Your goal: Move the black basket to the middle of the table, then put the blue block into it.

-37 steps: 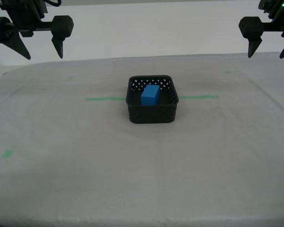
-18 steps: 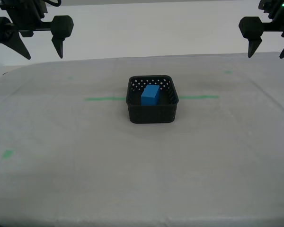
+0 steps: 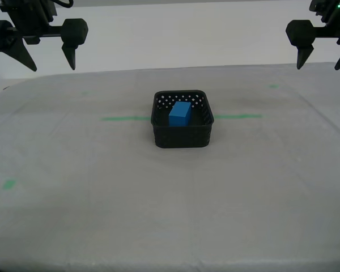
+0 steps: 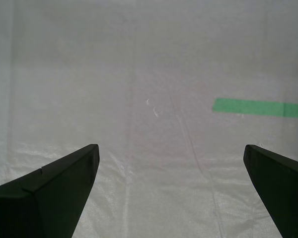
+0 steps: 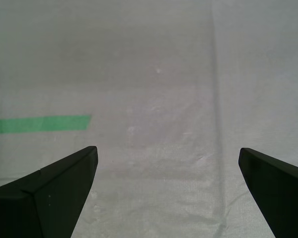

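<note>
Inside the black basket (image 3: 182, 129) sits the half-hidden blue block (image 3: 180, 114); both my grippers hang spread wide.

**A bare robot test bench**

This looks like a lab or test station, not a home. The table (image 3: 73, 221) wears a plain whitish-grey cloth marked with a green tape line (image 3: 124, 118) and small green tape marks (image 3: 9, 184), before a blank pale wall (image 3: 181, 34).
</note>
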